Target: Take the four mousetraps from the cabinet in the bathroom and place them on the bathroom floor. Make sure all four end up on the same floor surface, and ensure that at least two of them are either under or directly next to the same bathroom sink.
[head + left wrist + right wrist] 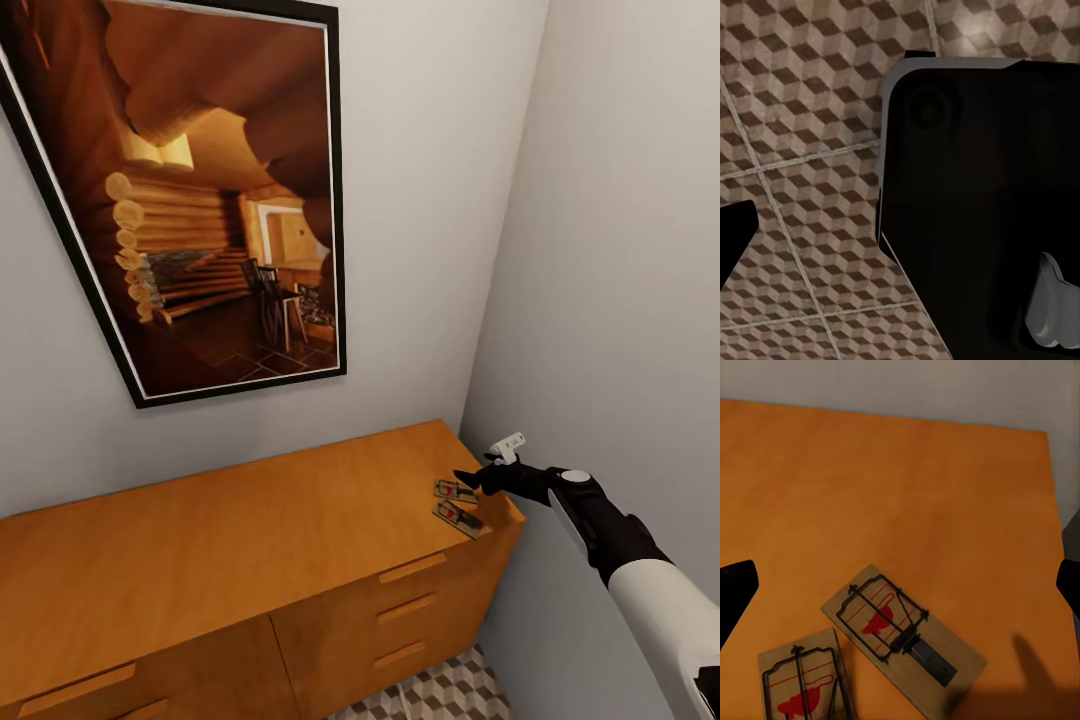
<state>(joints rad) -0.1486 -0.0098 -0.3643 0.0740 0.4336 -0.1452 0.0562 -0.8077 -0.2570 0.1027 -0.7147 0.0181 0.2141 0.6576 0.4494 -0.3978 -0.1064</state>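
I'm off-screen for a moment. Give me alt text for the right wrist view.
Two mousetraps lie flat on the orange-brown cabinet top: one mousetrap fully in view, a second mousetrap cut off at the frame's edge. The dark tips of the right gripper's fingers frame both sides, spread wide above them.

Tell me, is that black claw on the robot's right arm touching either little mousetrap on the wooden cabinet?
Apart. In the right wrist view both open fingertips sit wide at the edges, with bare cabinet top between them and the mousetraps.

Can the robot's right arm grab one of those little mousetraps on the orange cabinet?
Probably yes. The right pincer hovers open just above the two mousetraps at the cabinet top's right end, and nothing sits between them.
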